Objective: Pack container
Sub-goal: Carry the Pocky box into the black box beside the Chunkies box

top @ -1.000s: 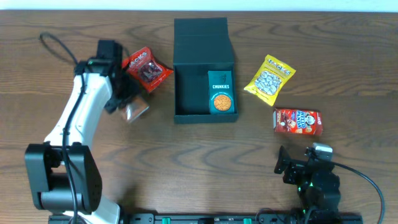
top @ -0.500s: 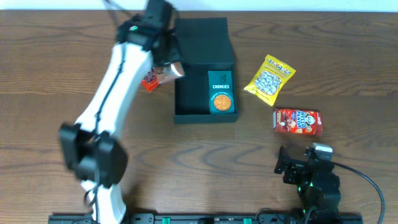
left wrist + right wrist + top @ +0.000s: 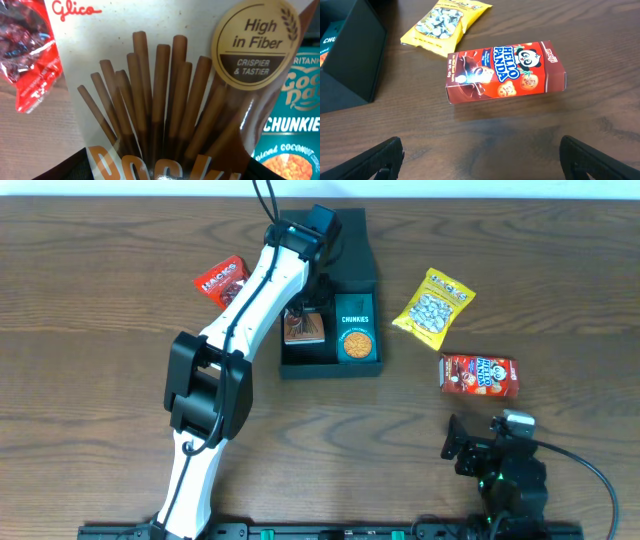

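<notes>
The dark teal container (image 3: 330, 368) stands open at the table's middle back, lid flap up behind it. A teal Chunkies box (image 3: 356, 330) lies in its right half and also shows in the left wrist view (image 3: 295, 125). My left gripper (image 3: 305, 308) reaches over the container's left half, holding a Pocky packet (image 3: 303, 328). That packet fills the left wrist view (image 3: 165, 100), with the jaws (image 3: 160, 172) at its lower edge. My right gripper (image 3: 482, 160) is open and empty near the front right edge, seen from overhead (image 3: 478, 446).
A red snack packet (image 3: 221, 278) lies left of the container. A yellow packet (image 3: 432, 307) and a red Hello Panda box (image 3: 479, 374) lie to its right. Both show in the right wrist view, the yellow packet (image 3: 445, 20) beyond the Hello Panda box (image 3: 505, 70).
My left arm has swung from the table's left side to over the container, carrying the Pocky packet. The red packet stays on the table. The right arm has not moved.
</notes>
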Tool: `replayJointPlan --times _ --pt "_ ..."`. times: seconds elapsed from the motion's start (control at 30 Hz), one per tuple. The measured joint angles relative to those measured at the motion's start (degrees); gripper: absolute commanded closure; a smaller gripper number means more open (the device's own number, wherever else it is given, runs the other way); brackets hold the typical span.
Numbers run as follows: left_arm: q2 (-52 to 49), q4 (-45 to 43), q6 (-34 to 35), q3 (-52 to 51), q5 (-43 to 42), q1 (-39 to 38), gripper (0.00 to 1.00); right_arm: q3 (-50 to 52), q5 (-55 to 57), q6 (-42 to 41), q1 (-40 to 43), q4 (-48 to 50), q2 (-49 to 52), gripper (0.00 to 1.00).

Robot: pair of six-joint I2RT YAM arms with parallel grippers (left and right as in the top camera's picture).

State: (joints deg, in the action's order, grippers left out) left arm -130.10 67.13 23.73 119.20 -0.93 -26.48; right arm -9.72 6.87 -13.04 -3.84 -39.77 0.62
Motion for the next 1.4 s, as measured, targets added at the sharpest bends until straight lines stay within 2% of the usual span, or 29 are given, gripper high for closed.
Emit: replayJointPlan --times 0.33,0.87,0.97,1.0,1.03,1.4 --pt "0.0 3.0 1.0 0.2 -2.6 -0.2 0.3 0.0 0.0 0.0 0.0 0.0 0.0 0.01" --pt "-0.1 1.4 1.7 -3.6 -2.5 -2.6 0.3 0.0 0.0 0.0 0.0 0.0 0.0 0.01" --pt "-0.1 1.3 1.7 -3.6 -1.6 -2.6 0.2 0.0 0.0 0.0 0.0 0.0 0.0 0.01" --pt "-0.1 1.2 1.6 -3.6 -1.4 -2.6 0.08 0.0 0.0 0.0 0.0 0.0 0.0 0.01" --pt "-0.1 1.2 1.7 -3.6 -1.2 -2.6 0.03 0.0 0.0 0.0 0.0 0.0 0.0 0.01" --pt "-0.1 0.0 1.9 -3.6 -0.5 -2.6 0.04 0.0 0.0 0.0 0.0 0.0 0.0 0.01"
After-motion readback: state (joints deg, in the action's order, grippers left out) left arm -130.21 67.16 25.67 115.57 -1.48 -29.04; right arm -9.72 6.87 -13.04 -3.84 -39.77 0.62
